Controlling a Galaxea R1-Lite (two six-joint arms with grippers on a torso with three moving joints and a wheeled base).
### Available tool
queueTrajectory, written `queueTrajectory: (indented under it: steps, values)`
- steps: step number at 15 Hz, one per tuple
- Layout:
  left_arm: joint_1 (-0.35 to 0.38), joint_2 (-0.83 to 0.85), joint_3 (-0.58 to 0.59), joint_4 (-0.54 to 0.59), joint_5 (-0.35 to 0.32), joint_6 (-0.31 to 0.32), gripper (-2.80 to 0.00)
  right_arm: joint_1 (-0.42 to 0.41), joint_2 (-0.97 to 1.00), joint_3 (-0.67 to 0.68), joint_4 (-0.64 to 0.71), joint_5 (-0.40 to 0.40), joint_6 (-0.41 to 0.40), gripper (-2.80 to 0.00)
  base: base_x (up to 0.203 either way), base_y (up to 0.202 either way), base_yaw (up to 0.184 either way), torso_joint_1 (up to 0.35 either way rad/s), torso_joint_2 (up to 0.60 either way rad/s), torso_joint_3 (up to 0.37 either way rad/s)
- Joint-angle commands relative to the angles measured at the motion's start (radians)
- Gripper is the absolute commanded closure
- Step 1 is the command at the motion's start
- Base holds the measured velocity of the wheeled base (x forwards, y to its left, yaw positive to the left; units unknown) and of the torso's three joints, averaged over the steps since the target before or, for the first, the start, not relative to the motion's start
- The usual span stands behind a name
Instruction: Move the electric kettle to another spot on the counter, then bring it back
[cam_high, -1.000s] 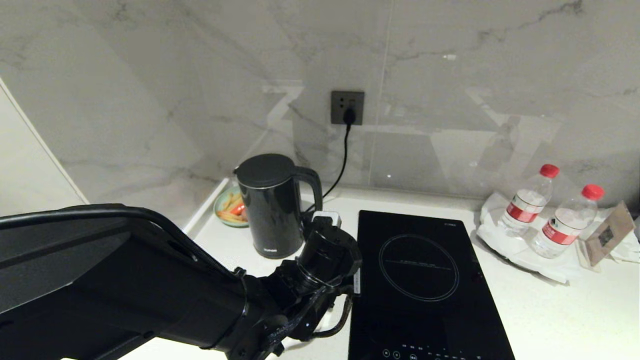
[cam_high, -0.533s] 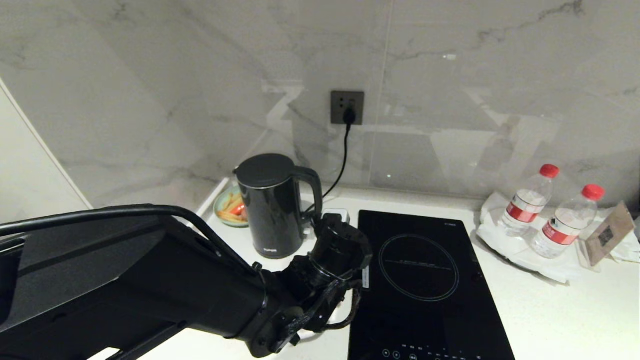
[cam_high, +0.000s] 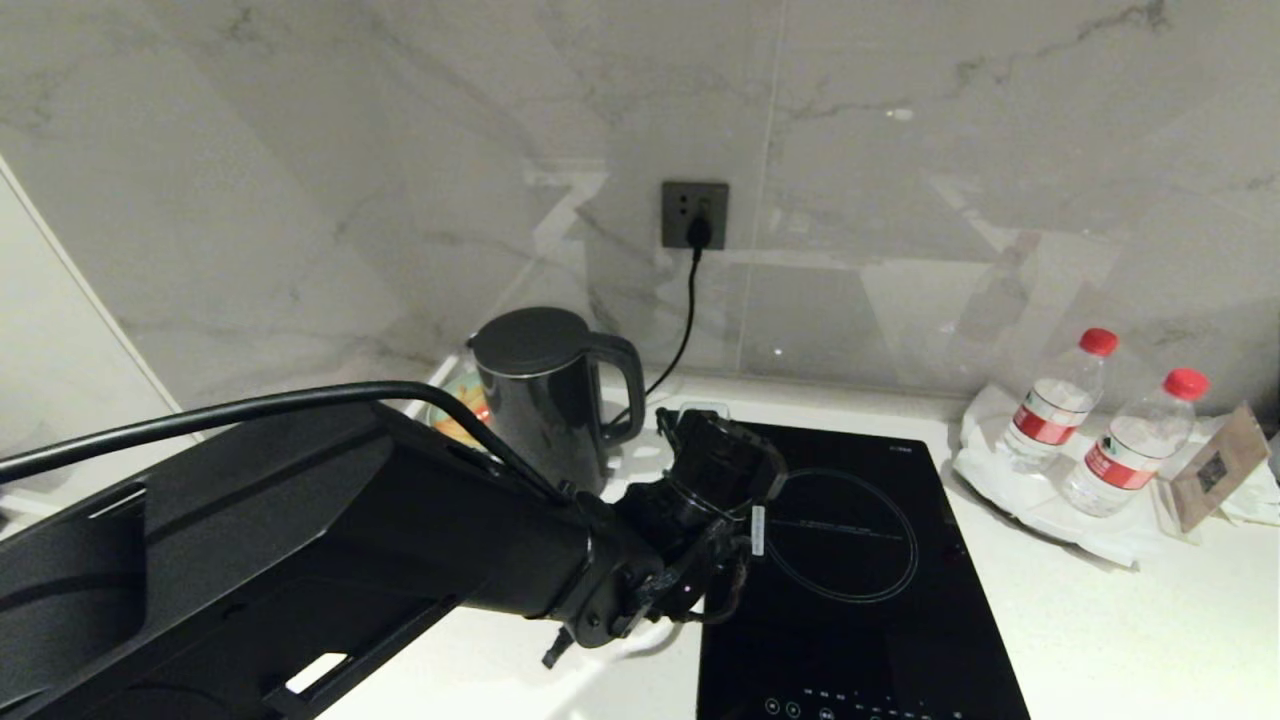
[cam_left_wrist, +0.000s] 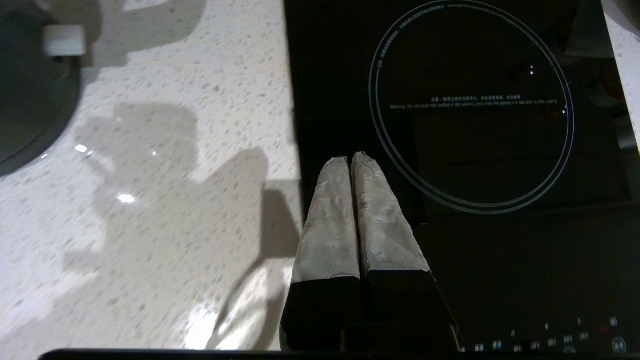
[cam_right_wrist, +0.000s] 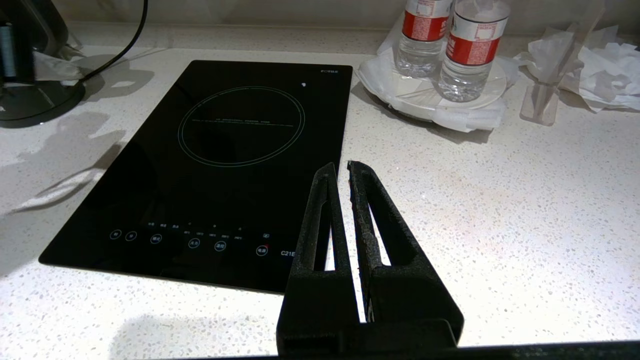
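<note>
The counter (cam_high: 1100, 620) carries a black cooktop (cam_high: 850, 560) and, at its back left corner, the kettle (cam_high: 545, 400), upright. The left gripper (cam_left_wrist: 350, 160) hangs clenched and empty over the cooktop's left edge, near the kettle handle. The right gripper (cam_right_wrist: 341, 167) is nearly closed, holding nothing.

Dim, sharp frames; soft shadows lay on the counter (cam_left_wrist: 165, 210) beside the left gripper (cam_left_wrist: 350, 159), with small glare spots.
</note>
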Motion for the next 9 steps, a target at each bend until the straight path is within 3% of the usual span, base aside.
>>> queueTrajectory:
  steps: [1,9]
  values:
    - [0.013,0.065,-0.040,0.009,0.007,-0.002,0.00,0.000,0.002,0.000,0.000,0.000,0.000,0.00,0.000,0.000,0.000,0.000,0.00,0.000]
    - [0.027,0.068,-0.052,0.023,0.010,0.002,0.00,0.000,0.002,0.000,0.000,0.000,-0.002,0.00,0.000,0.000,0.000,0.000,0.00,0.000]
